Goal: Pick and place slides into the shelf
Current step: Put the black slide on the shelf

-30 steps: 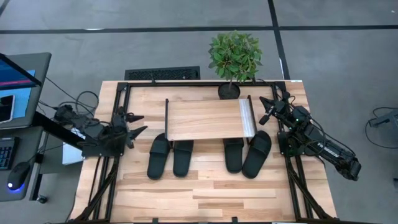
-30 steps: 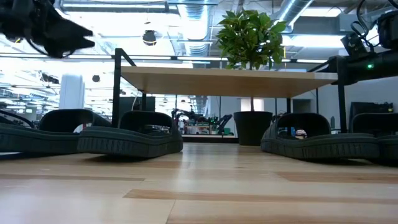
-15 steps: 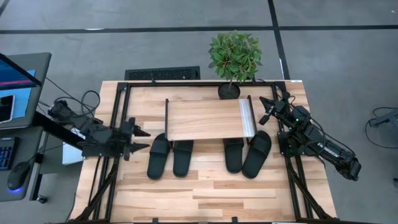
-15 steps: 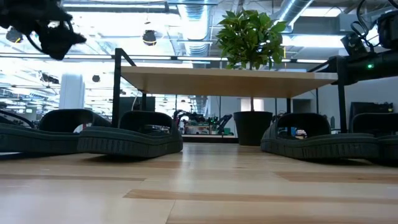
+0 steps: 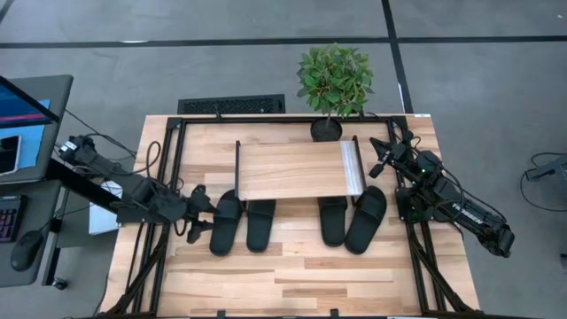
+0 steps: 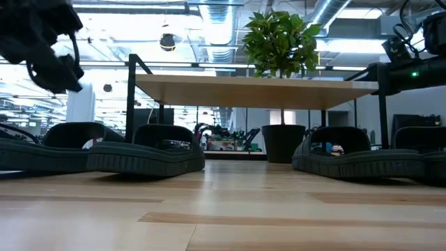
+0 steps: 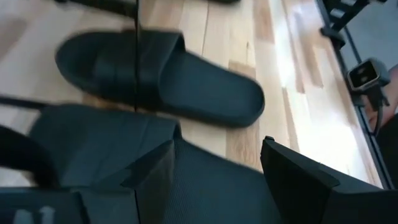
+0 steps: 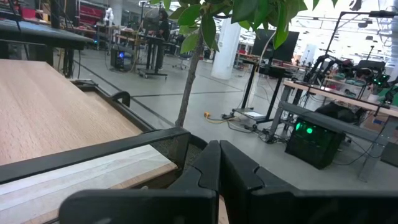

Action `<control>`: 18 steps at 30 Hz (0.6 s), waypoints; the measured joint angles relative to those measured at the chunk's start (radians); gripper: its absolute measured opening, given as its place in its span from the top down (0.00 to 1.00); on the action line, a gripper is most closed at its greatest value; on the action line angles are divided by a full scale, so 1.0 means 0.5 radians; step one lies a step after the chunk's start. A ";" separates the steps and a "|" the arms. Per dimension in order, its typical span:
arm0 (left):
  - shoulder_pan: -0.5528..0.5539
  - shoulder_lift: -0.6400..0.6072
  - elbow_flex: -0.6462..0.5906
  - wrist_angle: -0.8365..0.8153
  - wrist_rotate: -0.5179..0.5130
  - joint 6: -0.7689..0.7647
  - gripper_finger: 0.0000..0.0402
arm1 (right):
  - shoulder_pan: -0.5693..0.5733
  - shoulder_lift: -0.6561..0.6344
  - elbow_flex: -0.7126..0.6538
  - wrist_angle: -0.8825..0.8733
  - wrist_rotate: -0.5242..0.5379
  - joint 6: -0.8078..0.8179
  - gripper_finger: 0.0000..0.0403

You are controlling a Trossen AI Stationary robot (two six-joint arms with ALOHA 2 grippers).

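Slides, four matte black rubber sandals, lie half under the light-wood shelf [image 5: 292, 169]. Leftmost slide [image 5: 225, 222] runs lengthwise front-to-back, just beside left gripper [image 5: 197, 215], fingers apart. Right gripper [image 5: 379, 156] parked, fingers together.

My overhead camera looks straight down on the whole pale butcher-block wooden counter [image 5: 292, 275]. My low camera sits at counter height, facing level across it; both share the light-wood shelf on thin black legs [image 5: 288, 170] [image 6: 258, 89]. Each wrist camera looks close past its own fingers.
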 joint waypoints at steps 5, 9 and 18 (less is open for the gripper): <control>0.000 0.121 0.001 -0.013 -0.006 -0.061 0.43 | 0.001 0.000 0.000 0.000 0.000 0.000 1.00; -0.001 0.212 0.001 -0.014 -0.037 -0.056 0.44 | 0.001 0.000 0.000 0.000 0.001 0.000 1.00; -0.073 0.377 0.346 -0.288 -0.111 0.099 0.58 | 0.000 0.000 -0.001 0.000 0.001 0.000 1.00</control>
